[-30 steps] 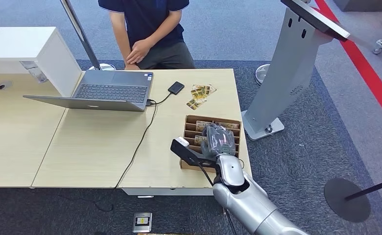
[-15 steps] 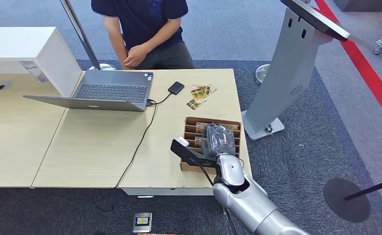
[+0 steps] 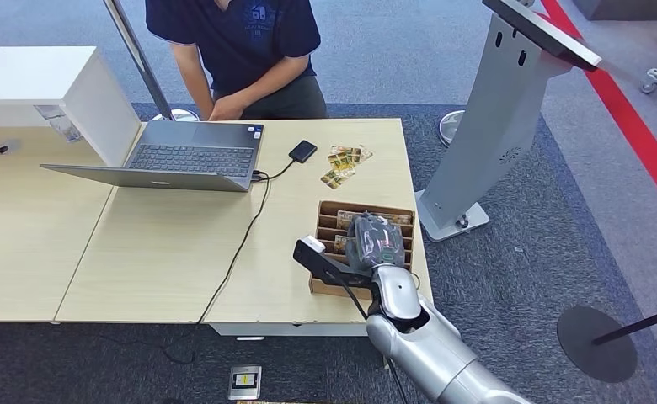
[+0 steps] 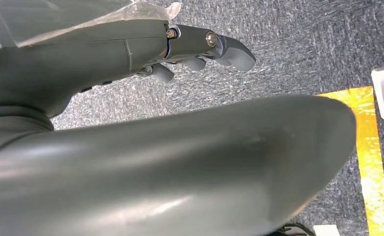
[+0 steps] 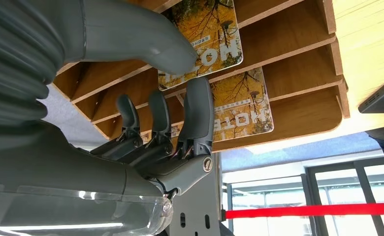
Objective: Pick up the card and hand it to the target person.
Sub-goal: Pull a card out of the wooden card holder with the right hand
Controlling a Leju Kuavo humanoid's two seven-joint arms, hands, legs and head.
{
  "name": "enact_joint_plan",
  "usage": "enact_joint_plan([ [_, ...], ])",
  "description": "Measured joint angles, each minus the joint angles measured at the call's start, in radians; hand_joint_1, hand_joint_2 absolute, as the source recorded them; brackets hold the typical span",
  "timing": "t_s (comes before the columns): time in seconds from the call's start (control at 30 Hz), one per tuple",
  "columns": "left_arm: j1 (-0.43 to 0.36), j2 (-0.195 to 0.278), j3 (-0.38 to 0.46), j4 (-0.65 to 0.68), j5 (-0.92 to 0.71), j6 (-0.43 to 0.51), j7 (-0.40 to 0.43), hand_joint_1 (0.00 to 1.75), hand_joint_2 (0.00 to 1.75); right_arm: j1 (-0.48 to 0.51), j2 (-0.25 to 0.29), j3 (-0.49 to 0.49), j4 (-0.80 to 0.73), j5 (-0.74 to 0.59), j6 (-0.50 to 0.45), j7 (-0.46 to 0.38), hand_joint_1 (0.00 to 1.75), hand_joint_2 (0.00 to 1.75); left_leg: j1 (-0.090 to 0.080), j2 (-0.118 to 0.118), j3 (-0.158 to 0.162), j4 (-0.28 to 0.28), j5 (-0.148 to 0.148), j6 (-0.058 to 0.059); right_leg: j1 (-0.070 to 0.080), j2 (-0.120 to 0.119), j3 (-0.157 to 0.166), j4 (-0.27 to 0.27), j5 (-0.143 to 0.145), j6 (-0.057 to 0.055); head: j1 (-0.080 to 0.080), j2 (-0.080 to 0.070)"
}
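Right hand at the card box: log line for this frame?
right hand: thumb and finger pinching yellow hotel card in slotted cardboard box | not lifted | left hand: empty, over carpet | person: behind table

bright even indoor light, soft shadows, sharp focus, wrist views glare-streaked.

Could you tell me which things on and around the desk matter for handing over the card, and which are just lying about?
Belong to the job:
right hand
card at its fingers
slotted card box
person behind the desk

Lying about:
laptop
black device
loose cards
kiosk stand
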Motion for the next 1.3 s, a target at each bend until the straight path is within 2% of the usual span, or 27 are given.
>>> enact_joint_plan([
  [1.03,0.0,0.0,0.0,0.0,0.0,-0.001,0.0,0.0,0.0,0.001,-0.005,-0.001,-0.006,-0.011,-0.015,-0.01,1.75,1.75,0.0,0.0,0.0,0.0,0.0,0.0,0.0,0.0,0.0,0.0,0.0,0.0,0.0,0.0],
  [1.3,0.002,0.0,0.001,0.0,0.001,-0.001,-0.01,0.0,0.0,0.011,-0.042,-0.026,-0.152,-0.027,-0.057,-0.027,1.75,1.75,0.0,0.0,-0.001,0.0,0.0,0.0,0.0,0.0,-0.001,0.0,0.0,0.0,0.0,0.0],
])
